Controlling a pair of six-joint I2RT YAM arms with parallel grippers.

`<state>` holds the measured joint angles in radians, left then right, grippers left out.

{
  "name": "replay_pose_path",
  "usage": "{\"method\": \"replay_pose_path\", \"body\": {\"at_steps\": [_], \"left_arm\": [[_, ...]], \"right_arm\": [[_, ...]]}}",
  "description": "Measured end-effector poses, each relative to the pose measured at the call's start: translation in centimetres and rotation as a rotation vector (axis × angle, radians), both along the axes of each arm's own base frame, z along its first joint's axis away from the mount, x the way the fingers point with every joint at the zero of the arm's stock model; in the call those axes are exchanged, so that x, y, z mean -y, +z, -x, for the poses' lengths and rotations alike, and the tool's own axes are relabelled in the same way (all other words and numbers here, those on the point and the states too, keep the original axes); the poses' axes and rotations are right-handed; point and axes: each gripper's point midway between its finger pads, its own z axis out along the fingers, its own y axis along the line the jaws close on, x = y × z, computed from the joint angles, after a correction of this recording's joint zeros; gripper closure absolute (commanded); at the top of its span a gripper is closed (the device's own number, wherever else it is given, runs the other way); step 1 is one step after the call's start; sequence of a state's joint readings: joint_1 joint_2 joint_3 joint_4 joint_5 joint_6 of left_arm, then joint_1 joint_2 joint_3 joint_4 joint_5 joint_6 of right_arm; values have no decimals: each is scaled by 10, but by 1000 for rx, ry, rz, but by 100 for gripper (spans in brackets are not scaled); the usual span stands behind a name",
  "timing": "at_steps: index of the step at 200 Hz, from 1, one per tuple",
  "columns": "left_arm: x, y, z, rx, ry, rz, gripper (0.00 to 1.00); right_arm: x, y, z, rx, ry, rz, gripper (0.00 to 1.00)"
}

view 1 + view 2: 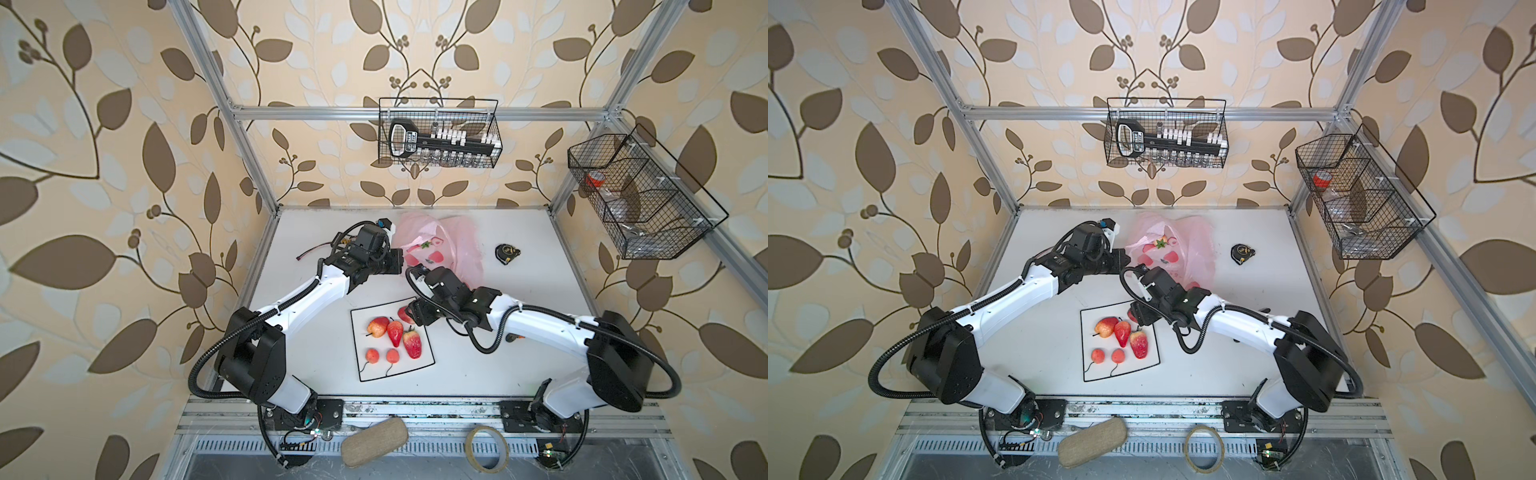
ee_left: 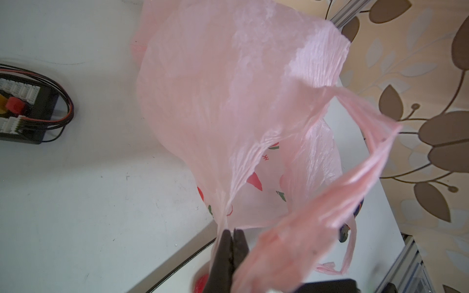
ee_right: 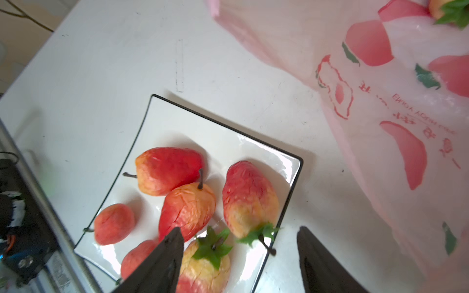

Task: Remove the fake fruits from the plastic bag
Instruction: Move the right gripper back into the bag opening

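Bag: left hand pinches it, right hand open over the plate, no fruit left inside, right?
No: a strawberry lies in the bag, seen in a top view. The left hand does pinch it; the right hand is open over the plate.

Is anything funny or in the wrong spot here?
One strawberry is left inside the pink bag, while six other fruits sit on the white plate. In the right wrist view, their skins look wrinkled and dented. Nothing looks spilled.
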<state>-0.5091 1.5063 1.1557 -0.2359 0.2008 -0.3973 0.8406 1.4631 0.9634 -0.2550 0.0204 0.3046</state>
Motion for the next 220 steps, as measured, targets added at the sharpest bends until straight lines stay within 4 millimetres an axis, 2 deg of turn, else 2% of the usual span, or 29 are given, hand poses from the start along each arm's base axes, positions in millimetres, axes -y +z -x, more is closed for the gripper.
{"method": "replay_pose_path", "body": {"at_steps": [29,47,61,79,97,119,164,197,220], "left_arm": [[0,0,0,1,0,1,100],[0,0,0,1,0,1,100],[0,0,0,1,0,2,100],[0,0,0,0,-1,2,100],[1,0,0,-2,-2,5,100],[1,1,1,-4,-3,9,100],[4,1,3,-10,-17,20,100],[4,6,5,-4,-24,29,100],[5,7,6,-2,-30,31,100]], "right_arm": [[17,37,4,117,-32,-67,32],[28,54,1,175,-76,-88,36],[35,63,-4,207,-121,-99,41],[46,70,-16,222,-208,-124,53],[62,72,-32,222,-333,-155,57],[70,59,-51,183,-461,-176,59],[51,17,-84,12,-667,-287,60],[53,-18,-106,-118,-838,-401,61],[54,-28,-129,-148,-917,-461,57]]}}
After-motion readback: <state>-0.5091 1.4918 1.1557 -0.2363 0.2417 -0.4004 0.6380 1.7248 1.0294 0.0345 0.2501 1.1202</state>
